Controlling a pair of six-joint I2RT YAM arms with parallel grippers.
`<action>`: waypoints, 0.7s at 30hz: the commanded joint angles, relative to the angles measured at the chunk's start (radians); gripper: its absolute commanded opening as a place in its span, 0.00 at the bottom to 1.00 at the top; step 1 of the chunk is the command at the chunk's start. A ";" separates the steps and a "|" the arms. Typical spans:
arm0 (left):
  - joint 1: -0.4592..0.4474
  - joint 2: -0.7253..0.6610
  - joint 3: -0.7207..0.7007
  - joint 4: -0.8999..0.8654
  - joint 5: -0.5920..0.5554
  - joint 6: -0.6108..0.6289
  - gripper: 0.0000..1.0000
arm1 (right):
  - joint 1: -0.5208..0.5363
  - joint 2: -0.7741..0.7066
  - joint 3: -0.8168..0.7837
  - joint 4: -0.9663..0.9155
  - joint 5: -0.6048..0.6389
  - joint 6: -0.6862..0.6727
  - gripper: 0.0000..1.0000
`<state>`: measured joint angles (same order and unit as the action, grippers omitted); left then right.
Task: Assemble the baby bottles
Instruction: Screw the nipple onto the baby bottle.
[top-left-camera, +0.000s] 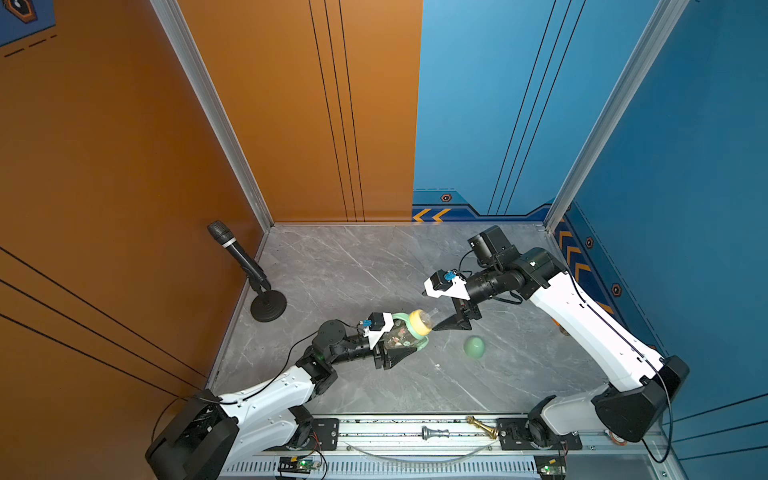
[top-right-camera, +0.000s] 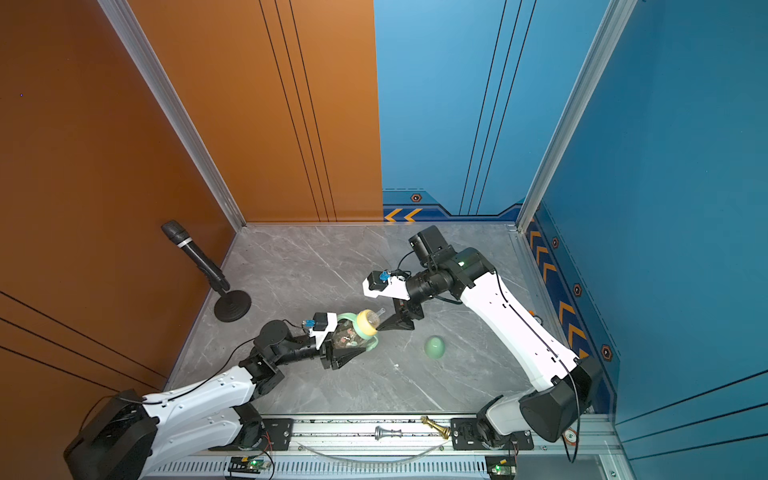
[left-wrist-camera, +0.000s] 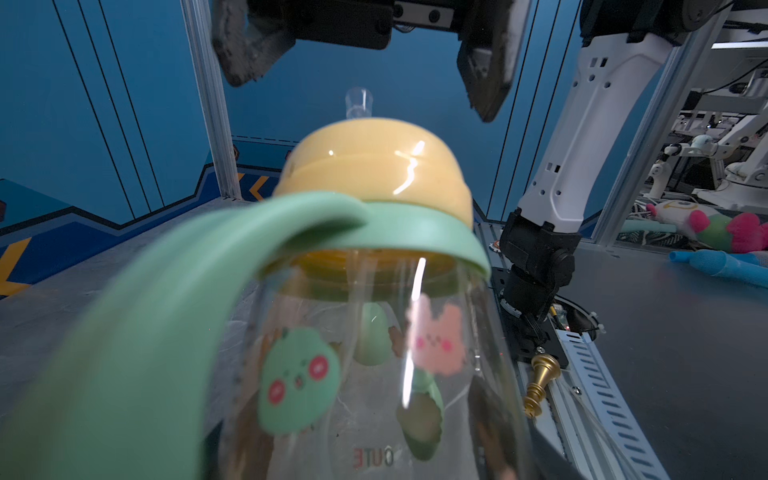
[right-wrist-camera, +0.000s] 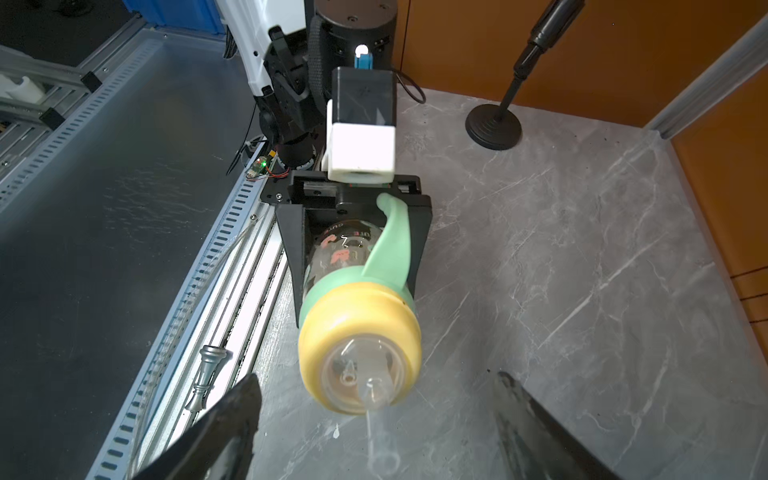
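Observation:
The baby bottle is held sideways above the table, my left gripper shut on its clear printed body. The mint-green two-handled ring and the pale yellow collar sit on its neck. The clear straw sticks out of the collar. My right gripper is open, its fingers on either side of the straw tip and touching nothing. The mint-green dome cap lies on the table to the right of the bottle.
A black microphone on a round stand is at the table's left edge. A silver chess piece and a gold one lie on the front rail. Orange and blue walls enclose the grey marble table.

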<state>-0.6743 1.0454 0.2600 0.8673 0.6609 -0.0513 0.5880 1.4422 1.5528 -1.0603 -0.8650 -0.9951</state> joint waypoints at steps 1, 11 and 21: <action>0.007 -0.001 0.026 0.042 0.049 -0.015 0.01 | 0.022 0.038 0.040 -0.051 -0.010 -0.055 0.88; 0.006 -0.013 0.031 0.044 0.063 -0.019 0.01 | 0.069 0.075 0.026 -0.105 -0.019 -0.073 0.87; 0.005 -0.011 0.038 0.042 0.062 -0.017 0.00 | 0.094 0.096 0.020 -0.125 0.028 -0.063 0.71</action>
<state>-0.6743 1.0435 0.2653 0.8707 0.7010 -0.0612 0.6708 1.5188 1.5826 -1.1454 -0.8532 -1.0504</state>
